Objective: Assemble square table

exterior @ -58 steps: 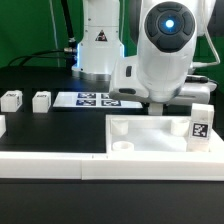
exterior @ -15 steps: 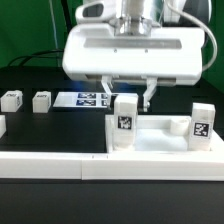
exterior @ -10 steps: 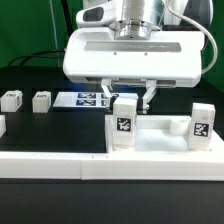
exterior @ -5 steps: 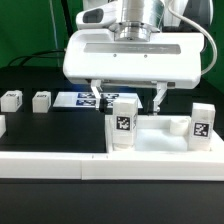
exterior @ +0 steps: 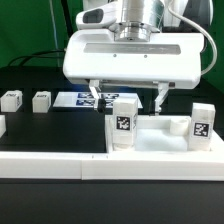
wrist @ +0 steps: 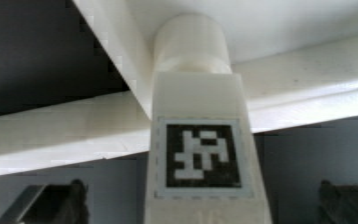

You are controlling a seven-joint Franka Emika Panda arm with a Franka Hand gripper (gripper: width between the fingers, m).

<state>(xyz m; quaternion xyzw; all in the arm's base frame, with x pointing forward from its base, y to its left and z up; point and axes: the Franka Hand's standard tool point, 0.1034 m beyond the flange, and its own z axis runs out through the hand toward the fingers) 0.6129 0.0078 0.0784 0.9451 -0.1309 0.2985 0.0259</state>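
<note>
Nearest, low white wall (exterior: 50, 165) along table (exterior: 50, 132) front; just behind, square slab (exterior: 160, 145) w/ left leg (exterior: 124, 124) & right leg (exterior: 201, 122) upright at its corners (sides per exterior view). End effector (exterior: 128, 97) hangs over left leg, jaws wide, fingers (exterior: 97, 95) clear of it. Farther back: marker board (exterior: 85, 99), one loose leg (exterior: 41, 99) near a second loose leg (exterior: 12, 99).

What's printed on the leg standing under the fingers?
A black-and-white square tag on the white leg; clearest in the wrist view.
</note>
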